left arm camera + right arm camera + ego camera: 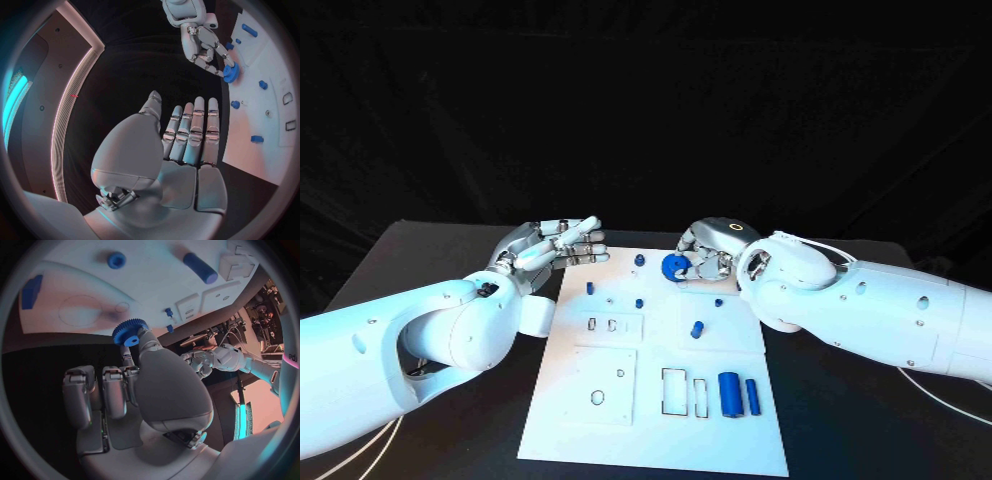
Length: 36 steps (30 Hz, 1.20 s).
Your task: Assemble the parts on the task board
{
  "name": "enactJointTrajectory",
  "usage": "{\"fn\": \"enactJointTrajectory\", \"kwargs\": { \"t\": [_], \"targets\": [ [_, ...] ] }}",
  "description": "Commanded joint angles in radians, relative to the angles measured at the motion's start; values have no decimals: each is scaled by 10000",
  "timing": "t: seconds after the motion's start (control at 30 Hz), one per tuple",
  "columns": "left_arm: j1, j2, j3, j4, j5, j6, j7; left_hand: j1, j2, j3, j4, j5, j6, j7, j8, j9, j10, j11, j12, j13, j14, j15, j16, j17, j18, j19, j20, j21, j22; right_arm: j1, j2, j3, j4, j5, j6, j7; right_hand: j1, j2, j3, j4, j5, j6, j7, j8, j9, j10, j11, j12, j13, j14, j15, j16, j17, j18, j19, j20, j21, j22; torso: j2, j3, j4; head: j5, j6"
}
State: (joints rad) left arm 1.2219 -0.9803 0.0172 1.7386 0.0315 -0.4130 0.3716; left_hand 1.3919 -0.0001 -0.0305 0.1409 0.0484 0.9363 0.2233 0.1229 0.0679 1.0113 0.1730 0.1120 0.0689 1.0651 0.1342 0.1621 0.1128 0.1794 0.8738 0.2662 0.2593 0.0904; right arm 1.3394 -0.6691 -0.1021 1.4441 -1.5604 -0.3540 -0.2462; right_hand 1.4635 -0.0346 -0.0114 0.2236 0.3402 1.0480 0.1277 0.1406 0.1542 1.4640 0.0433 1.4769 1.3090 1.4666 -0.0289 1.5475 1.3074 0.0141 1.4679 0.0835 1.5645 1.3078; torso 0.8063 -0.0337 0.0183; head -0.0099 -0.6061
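The white task board (661, 400) lies in the middle of the black table. My right hand (714, 248) hovers over the board's far edge and pinches a blue gear (675, 267) between thumb and a finger. The right wrist view shows the gear (129, 332) at the fingertips of that hand (137, 390), just above the board (156, 285). My left hand (560, 245) is beside the board's far left corner, fingers straight and holding nothing. The left wrist view shows this hand (181, 145) flat, with the right hand (203, 42) and gear (230, 75) beyond it.
Two blue cylinders (728, 393) (751, 397) lie on the board's near right part. A blue peg (695, 328) stands mid-board, and small blue pegs (589, 288) (639, 260) stand near the far edge. Rectangular slots (674, 391) and a raised square plate (603, 385) mark the near half.
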Motion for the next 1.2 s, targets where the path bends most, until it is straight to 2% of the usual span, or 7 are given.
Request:
{"fn": "enactJointTrajectory", "kwargs": {
  "t": [0.03, 0.13, 0.4, 0.67, 1.2],
  "targets": [
    [12, 40, 8, 7, 16, 197, 46, -14, 69, -45, -28, 28, -18, 82, -41, -15, -4, 61, -64, -7, 52, -4, -21, 9, 56, 73, 13, 16, -12, 24, 225, 2, 36, -741, -465, -476, 67, 43, 74, 17, 46, 206, -147, 26, 12, 231, -82, 59, 1586, 937, -62, 36, 2177, -128, 993, -60, 27, 2586, 6, -8, 21, 9, 6],
    [12, 48, 8, 3, 16, 195, 44, -15, 73, -49, -29, 28, -20, 83, -46, -15, -5, 62, -70, -6, 53, -3, -27, 10, 56, 74, 13, 14, -15, 33, 491, 2, -44, -868, -534, -565, 73, 43, 90, 12, 54, 211, -149, 24, 12, 229, -86, 57, 1584, 939, -63, 39, 2186, -130, 1000, -61, 34, 2595, 6, -13, -7, 32, 9],
    [12, 84, 8, -6, 16, 193, 47, -16, 78, -52, -31, 28, -23, 83, -51, -15, -6, 63, -76, -6, 54, -2, -33, 12, 56, 74, 13, 11, -19, -18, 1134, -19, -373, -1000, -585, -654, 79, 45, 117, 8, 67, 219, -150, 21, 11, 224, -90, 50, 1577, 938, -62, 37, 2181, -134, 1010, -63, 44, 2607, 14, -9, 12, 44, -7],
    [13, 111, 8, -5, 16, 203, 50, -16, 78, -52, -31, 28, -23, 83, -51, -15, -6, 63, -76, -6, 54, -2, -33, 12, 56, 74, 13, 11, -19, -133, 1698, -48, -894, -914, -577, -504, 70, 43, 129, 12, 72, 214, -144, 12, 7, 220, -90, 45, 1573, 939, -59, 39, 2184, -135, 1011, -64, 45, 2608, 10, 3, -6, 67, -22],
    [13, 161, 8, -11, 16, 210, 43, -14, 84, -55, -35, 29, -21, 81, -55, -14, -4, 63, -81, -5, 57, -1, -39, 14, 56, 76, 13, 9, -23, -352, 2253, -76, -1471, -800, -338, -340, 49, 13, 145, 16, 68, 199, -134, -8, -1, 217, -83, 41, 1571, 939, -53, 39, 2185, -131, 1001, -63, 34, 2596, 11, 9, -4, 109, -44]
  ]
}}
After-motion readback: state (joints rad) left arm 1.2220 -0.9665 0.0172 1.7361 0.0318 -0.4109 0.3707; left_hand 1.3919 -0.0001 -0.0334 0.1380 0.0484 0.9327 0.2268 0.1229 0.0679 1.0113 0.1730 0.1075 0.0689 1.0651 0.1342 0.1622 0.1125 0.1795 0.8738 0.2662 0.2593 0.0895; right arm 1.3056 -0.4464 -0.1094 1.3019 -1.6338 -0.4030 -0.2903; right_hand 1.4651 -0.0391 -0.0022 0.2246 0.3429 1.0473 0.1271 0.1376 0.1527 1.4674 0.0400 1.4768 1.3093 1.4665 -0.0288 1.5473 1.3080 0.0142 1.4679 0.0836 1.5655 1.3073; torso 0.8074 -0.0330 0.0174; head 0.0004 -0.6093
